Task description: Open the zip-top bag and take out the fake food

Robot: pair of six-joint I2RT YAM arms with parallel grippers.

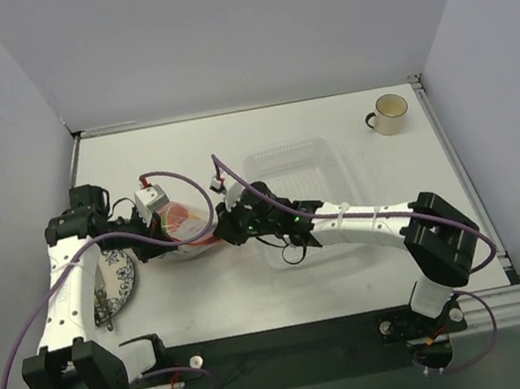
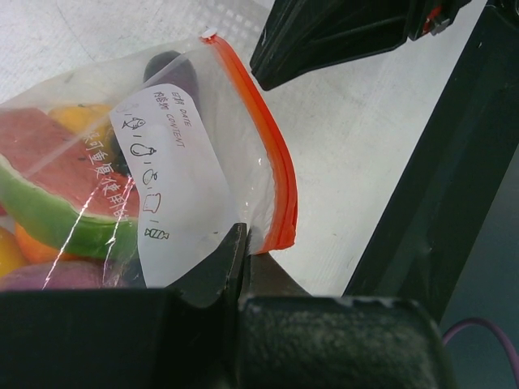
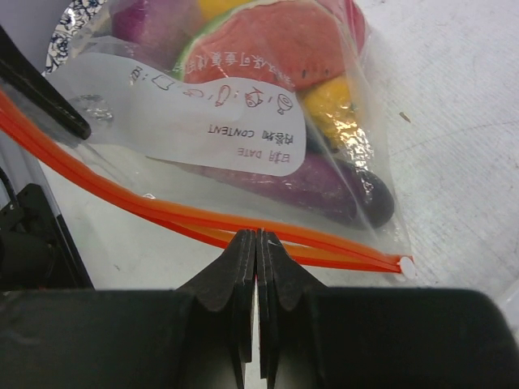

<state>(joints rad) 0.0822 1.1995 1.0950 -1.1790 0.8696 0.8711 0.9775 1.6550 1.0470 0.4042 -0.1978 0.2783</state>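
- We are looking at the bag (image 1: 186, 230) held up by its lip, left of centre in the top view, between the two grippers.
- The food (image 3: 276, 40) is sitting inside the bag: a watermelon slice (image 2: 57, 174), a purple eggplant (image 3: 308, 182), a yellow piece (image 3: 336, 101) and an orange (image 2: 81, 117), all packed behind a white label.
- The left gripper (image 2: 247, 243) is pinching the bag's corner where the strip (image 3: 162, 212) ends, jaws together on the plastic.
- The right gripper (image 3: 257, 239) is pressing its jaws together on the bag's lip, right at the strip's near edge.
- In the right wrist view the strip is showing as two orange lines, slightly apart at the left and meeting at the right corner.
- A white basket (image 1: 295, 163) is standing just right of the bag, partly under the right arm.
- A mug (image 1: 389, 113) is sitting at the upper right, well apart.
- A patterned plate (image 1: 119, 280) is lying at the lower left beside the bag.
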